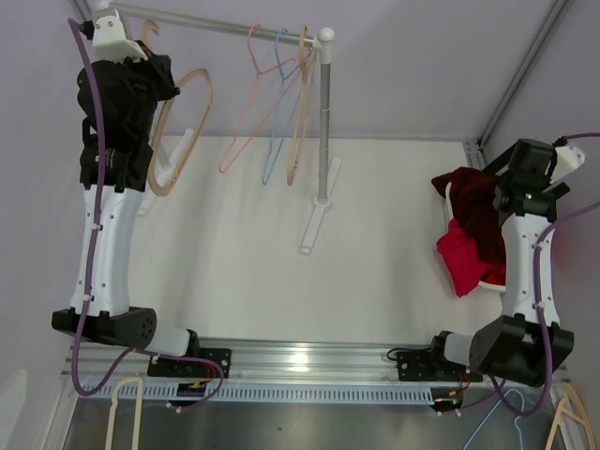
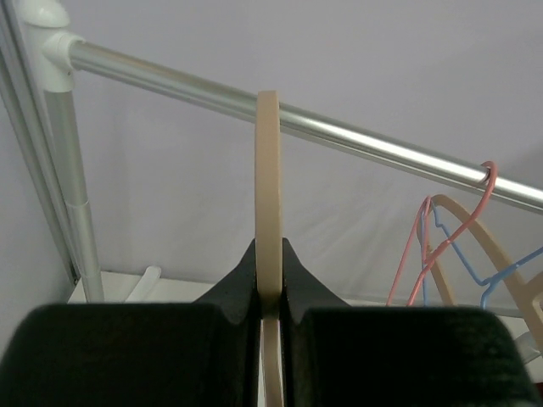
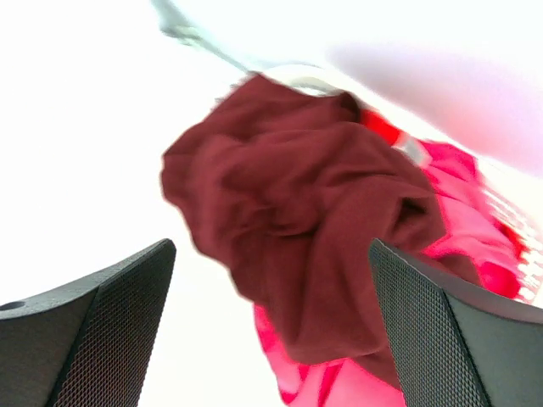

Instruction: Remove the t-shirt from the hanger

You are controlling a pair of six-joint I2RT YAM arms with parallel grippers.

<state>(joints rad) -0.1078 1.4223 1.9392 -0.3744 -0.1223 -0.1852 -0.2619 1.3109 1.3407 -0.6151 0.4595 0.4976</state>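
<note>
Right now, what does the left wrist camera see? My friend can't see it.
The left gripper is shut on a tan hanger, whose top crosses a silver rail, with more hangers at the right.

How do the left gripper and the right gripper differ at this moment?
The left gripper is shut on the beige hanger; the right gripper is open and holds nothing. The left gripper is high up by the metal rail, while the right gripper faces the dark red t-shirt, which lies on a pink garment. Both are black.
</note>
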